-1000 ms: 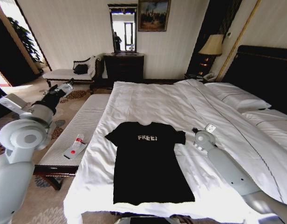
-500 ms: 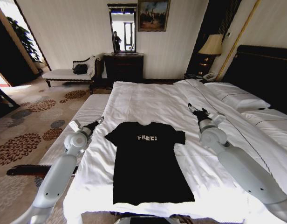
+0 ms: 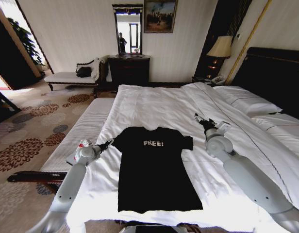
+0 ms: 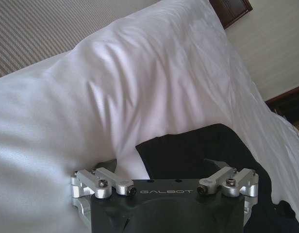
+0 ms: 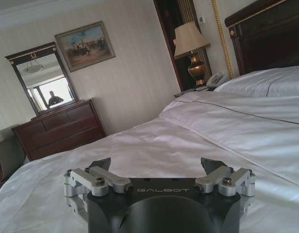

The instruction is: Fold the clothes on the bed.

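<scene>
Now the black T-shirt [image 3: 157, 170] is lying flat on the bed [image 3: 154, 107], chest lettering up, unfolded. The left gripper [image 3: 108, 143] is hovering with fingers spread wide and empty, the near sleeve [image 4: 188, 145] lying just ahead of its fingertips. The right gripper [image 3: 199, 119] is hanging well beyond the far sleeve, also wide open and holding nothing. Judging by this, each pair of fingers should be straddling a sleeve edge, pinching only cloth, not the sheet beneath.
</scene>
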